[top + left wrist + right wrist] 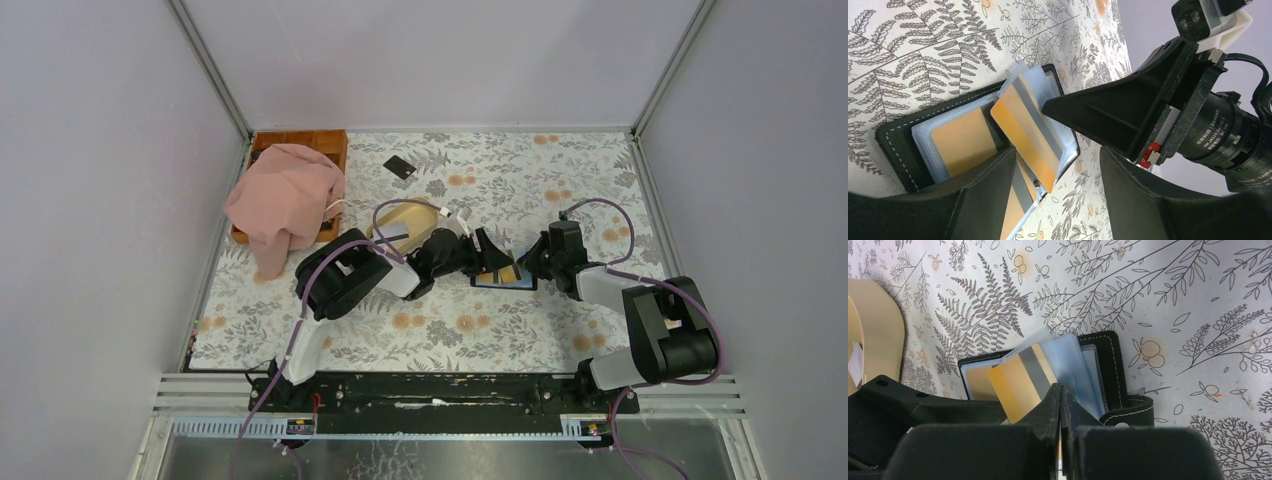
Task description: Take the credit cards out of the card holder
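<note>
Hovering over the open card holder (503, 276) mid-table, left gripper (1055, 156) has fingers apart astride the orange credit card (1023, 135); right gripper (1060, 390) fingers together, pinning the sleeves (1075, 365). Risk: closing off-centre grabs sleeves too, dragging the holder.

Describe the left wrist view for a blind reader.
An open card holder lies on a floral tablecloth, an orange card sticking out of its clear sleeves. The open left gripper straddles that card; the shut right gripper points at the sleeves.
</note>
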You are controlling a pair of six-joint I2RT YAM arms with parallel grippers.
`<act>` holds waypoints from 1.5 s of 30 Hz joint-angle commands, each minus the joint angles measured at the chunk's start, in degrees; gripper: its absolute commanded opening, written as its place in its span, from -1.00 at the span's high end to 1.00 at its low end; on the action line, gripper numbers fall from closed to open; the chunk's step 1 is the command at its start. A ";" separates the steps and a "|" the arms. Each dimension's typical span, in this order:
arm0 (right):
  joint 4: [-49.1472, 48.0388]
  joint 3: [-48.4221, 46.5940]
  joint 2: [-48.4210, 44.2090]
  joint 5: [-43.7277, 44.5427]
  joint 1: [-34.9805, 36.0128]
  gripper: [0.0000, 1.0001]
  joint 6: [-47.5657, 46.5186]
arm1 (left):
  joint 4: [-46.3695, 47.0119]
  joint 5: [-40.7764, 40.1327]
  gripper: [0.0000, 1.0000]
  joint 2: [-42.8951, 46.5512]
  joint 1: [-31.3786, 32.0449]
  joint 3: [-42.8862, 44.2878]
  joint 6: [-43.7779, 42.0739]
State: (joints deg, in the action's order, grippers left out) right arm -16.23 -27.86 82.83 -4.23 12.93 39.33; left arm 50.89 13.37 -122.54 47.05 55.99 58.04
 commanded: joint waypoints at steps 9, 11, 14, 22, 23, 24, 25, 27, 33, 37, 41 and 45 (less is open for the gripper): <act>3.18 1.97 3.53 -3.97 0.56 1.00 -0.09 | 10.10 0.80 -0.15 -3.29 1.71 -1.37 4.14; 3.21 1.99 3.65 -4.05 0.52 1.00 -0.11 | 12.88 0.91 -0.07 -3.70 1.64 -1.97 5.64; 3.20 1.91 3.83 -4.03 0.54 1.00 -0.12 | 12.50 0.96 0.10 -3.91 1.67 -1.49 6.27; 2.79 1.75 4.57 -4.30 0.53 1.00 -0.13 | 12.11 -0.73 0.69 -3.57 1.56 -3.32 7.04; 2.69 1.75 4.66 -4.30 0.52 0.99 -0.12 | 12.08 -0.79 0.76 -3.45 1.56 -3.58 7.08; 2.57 1.74 4.75 -4.23 0.56 1.00 -0.13 | 11.99 -0.80 0.83 -3.30 1.43 -3.93 7.09; 2.67 1.75 4.82 -4.21 0.56 1.00 -0.13 | 12.02 -0.88 0.86 -3.02 1.39 -4.40 7.09; 2.54 1.69 4.97 -4.07 0.53 1.00 -0.17 | 11.77 -1.10 0.93 -2.43 1.10 -5.34 7.00; 2.22 1.62 5.36 -3.99 0.55 1.00 -0.20 | 10.68 -1.52 1.00 1.05 -0.36 -9.18 4.78; 1.54 1.90 5.06 -4.51 0.57 1.00 -0.06 | 7.70 -1.71 1.00 5.01 -0.95 -11.12 1.33; -1.17 3.55 2.32 -6.00 0.56 1.00 -0.07 | 5.13 -0.18 1.00 9.49 -2.02 -13.08 -2.35; -6.33 7.42 -6.37 -8.64 0.57 1.00 -1.95 | 8.17 13.56 1.00 13.98 -7.08 -15.40 -6.49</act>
State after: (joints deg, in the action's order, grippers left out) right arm -22.85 -24.84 83.11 -8.99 12.78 39.83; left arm 56.27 15.38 -112.99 44.40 42.41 57.84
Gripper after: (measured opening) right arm 0.011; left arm 0.011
